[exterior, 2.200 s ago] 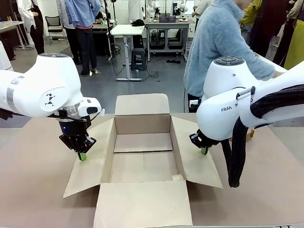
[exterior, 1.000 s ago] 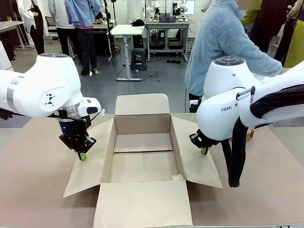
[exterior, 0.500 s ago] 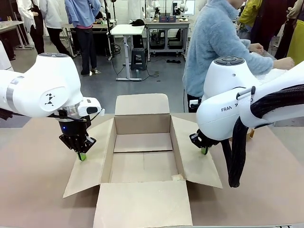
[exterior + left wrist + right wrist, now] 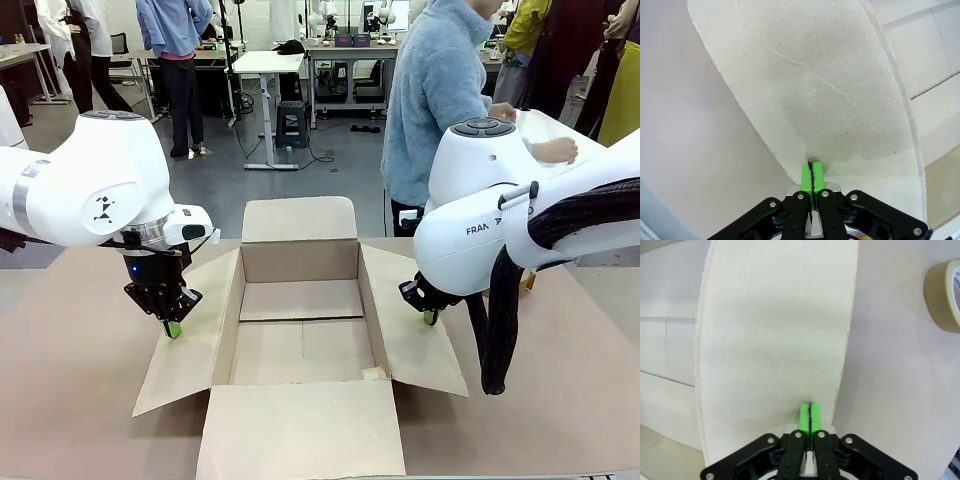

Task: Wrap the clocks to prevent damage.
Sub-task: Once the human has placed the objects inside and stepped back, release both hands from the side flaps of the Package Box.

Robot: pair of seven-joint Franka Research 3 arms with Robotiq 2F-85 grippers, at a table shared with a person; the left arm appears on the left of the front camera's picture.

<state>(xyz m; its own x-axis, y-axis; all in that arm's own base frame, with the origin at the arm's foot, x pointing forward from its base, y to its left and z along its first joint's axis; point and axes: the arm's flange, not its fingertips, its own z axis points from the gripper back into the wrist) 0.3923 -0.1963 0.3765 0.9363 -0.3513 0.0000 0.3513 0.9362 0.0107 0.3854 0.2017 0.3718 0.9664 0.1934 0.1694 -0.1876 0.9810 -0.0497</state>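
Front view: left pincer (image 4: 173, 329) and right pincer (image 4: 430, 317), both shut and empty, press the side flaps of the open box (image 4: 300, 262) mid-counter, probably pinning it wide for the clocks (image 4: 538, 124), seemingly the whitish bundle under the person's hand (image 4: 556, 150) beyond the far right corner.

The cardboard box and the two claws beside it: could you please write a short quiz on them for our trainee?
1. True or false: the box is closed.
2. The left claw is: A wide open; B shut and empty; C gripping a cup.
3. In the right wrist view, what lies on the table past the right claw?
Key: 1 false; 2 B; 3 a roll of tape.
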